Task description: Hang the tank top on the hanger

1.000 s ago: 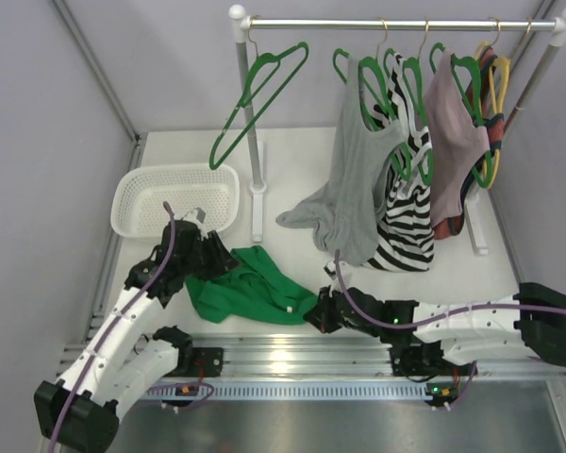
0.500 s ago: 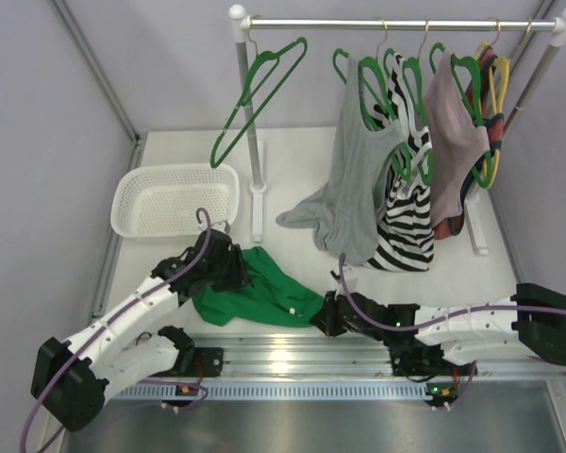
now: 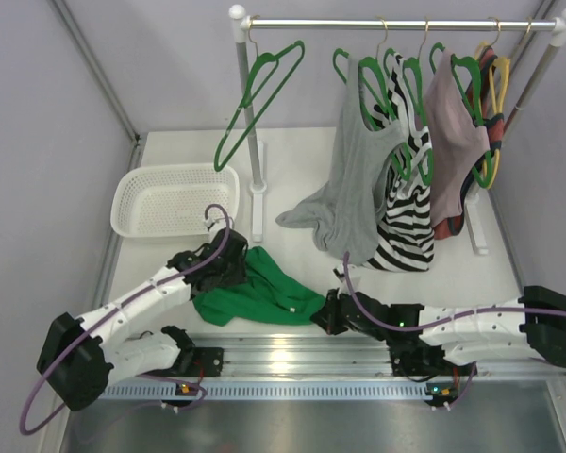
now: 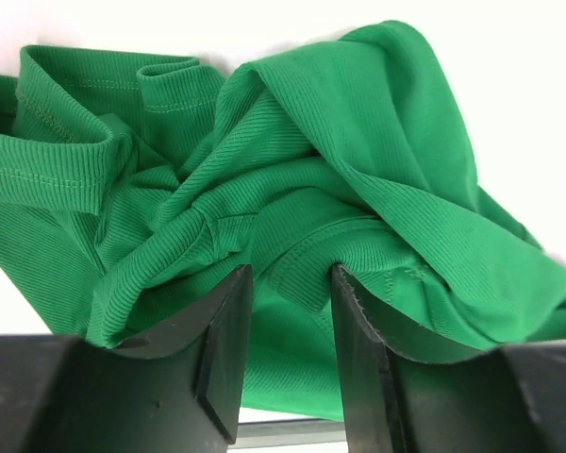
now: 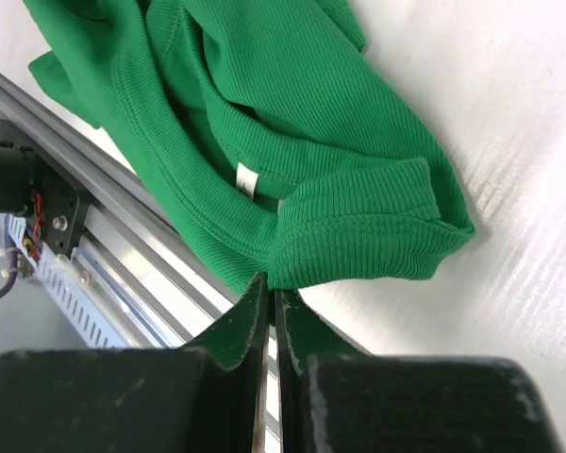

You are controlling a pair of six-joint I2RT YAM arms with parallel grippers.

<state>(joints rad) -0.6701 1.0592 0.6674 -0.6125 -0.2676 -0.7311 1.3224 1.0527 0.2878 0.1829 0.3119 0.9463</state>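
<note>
The bright green tank top (image 3: 264,294) lies crumpled on the white table near the front edge. My left gripper (image 3: 234,269) is at its upper left part. In the left wrist view that gripper (image 4: 288,274) stands open, its fingertips pressed into the folds of the tank top (image 4: 311,160) with a ridge of fabric bulging between them. My right gripper (image 3: 323,314) is at the garment's right end. It (image 5: 271,281) is shut on a ribbed edge of the tank top (image 5: 264,104). An empty green hanger (image 3: 257,68) hangs tilted at the left end of the rack.
A white basket (image 3: 132,203) stands at the left. The rack's rail (image 3: 311,23) carries a grey tank top (image 3: 354,189), a striped top (image 3: 406,226), a mauve garment (image 3: 453,132) and a yellow hanger (image 3: 500,80). The rack's post (image 3: 255,179) rises just behind the tank top.
My left arm has come down lower at the tank top's left part. The right gripper stays shut on the fabric and has shifted slightly right.
</note>
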